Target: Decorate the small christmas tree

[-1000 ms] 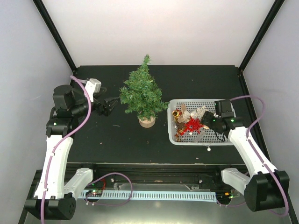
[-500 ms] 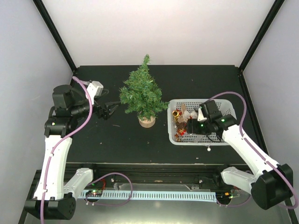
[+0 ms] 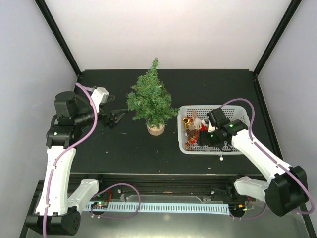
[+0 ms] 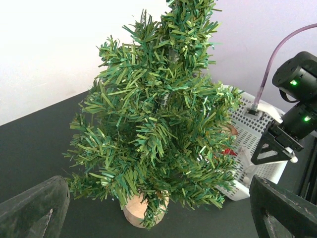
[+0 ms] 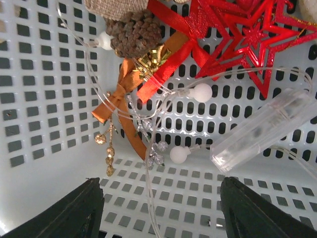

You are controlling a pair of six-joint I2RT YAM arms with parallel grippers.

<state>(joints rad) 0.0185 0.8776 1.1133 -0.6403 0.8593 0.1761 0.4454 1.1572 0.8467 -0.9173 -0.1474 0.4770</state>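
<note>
Small christmas tree [image 3: 151,101]: upright, frame centre.
Left fingers [image 4: 34,208]: wide, empty, left of tree.
Right fingers [image 5: 74,213]: parted, empty, inside basket [image 3: 195,150].

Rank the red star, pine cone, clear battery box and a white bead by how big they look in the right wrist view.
red star (cropped at the edge)
clear battery box
pine cone
white bead

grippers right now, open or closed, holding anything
left gripper: open, holding nothing
right gripper: open, holding nothing, over the basket
</note>
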